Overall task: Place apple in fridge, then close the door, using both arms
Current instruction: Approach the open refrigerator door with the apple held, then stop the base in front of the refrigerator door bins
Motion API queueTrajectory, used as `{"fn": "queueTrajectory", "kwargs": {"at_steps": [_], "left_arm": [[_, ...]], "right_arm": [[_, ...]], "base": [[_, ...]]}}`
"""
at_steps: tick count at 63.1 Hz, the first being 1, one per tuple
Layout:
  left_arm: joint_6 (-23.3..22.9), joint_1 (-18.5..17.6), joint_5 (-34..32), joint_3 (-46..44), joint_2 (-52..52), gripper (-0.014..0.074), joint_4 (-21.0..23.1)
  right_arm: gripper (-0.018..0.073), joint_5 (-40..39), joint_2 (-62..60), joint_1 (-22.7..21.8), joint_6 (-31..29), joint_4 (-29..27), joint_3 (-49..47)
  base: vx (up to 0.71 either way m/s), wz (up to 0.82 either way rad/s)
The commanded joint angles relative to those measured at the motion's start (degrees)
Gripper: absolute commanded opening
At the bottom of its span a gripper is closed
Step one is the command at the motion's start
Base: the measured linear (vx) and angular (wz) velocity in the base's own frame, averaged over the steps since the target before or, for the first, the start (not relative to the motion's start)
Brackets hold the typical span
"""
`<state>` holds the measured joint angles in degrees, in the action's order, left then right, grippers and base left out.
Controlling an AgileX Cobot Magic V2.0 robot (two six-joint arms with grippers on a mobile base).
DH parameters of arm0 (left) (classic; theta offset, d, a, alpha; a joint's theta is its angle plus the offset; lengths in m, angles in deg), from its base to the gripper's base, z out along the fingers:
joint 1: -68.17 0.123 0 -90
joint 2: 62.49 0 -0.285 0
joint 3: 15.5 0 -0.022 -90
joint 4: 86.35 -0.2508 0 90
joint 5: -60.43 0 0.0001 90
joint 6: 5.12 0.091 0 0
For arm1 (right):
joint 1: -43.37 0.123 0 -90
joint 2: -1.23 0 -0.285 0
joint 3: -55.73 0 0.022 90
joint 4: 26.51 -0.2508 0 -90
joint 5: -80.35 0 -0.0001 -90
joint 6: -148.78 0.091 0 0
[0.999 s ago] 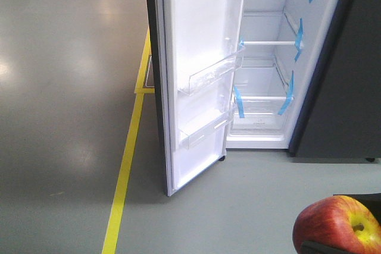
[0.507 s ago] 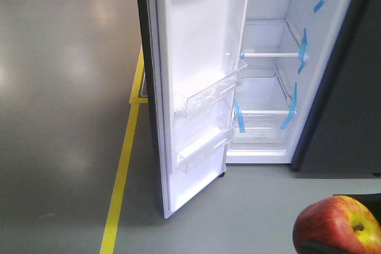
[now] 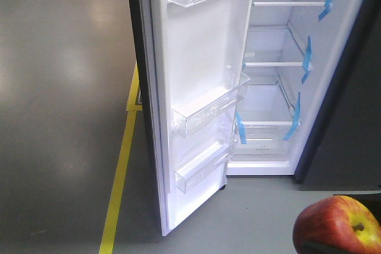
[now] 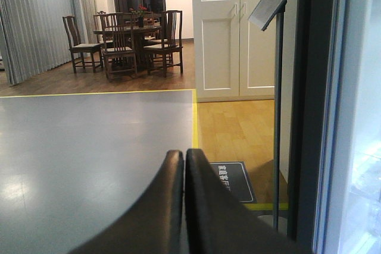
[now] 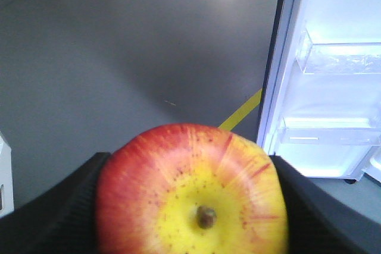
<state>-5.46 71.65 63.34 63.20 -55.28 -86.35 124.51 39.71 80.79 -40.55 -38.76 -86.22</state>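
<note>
Apple point(image 5: 193, 171) clamped in R tool point(image 5: 190, 206), stem end facing back toward wrist.

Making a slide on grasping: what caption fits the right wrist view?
Right gripper holds a red-yellow apple, stem facing the camera, with the open fridge door and its clear bins beyond.

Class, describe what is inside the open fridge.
The white-lined dark fridge holds glass shelves with blue tape strips, no food visible. The white open door with clear bins hides its left side.
</note>
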Motion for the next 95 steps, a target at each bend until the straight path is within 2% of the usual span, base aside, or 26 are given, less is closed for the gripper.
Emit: {"fn": "queueTrajectory", "kwargs": {"at_steps": [1, 95], "left_arm": [[-0.42, -0.14, -4.28, 1.25, -0.95, -0.0006, 0.00], [-0.42, -0.14, -4.28, 1.25, -0.95, -0.0006, 0.00]], "right_arm": [[0.0361, -4.26, 0.12, 0.10, -0.50, -0.53, -1.62], [0.0361, -4.30, 0.12, 0.10, -0.50, -0.53, -1.62]], "base": [[0.13, 0.02], [0.09, 0.00]]}}
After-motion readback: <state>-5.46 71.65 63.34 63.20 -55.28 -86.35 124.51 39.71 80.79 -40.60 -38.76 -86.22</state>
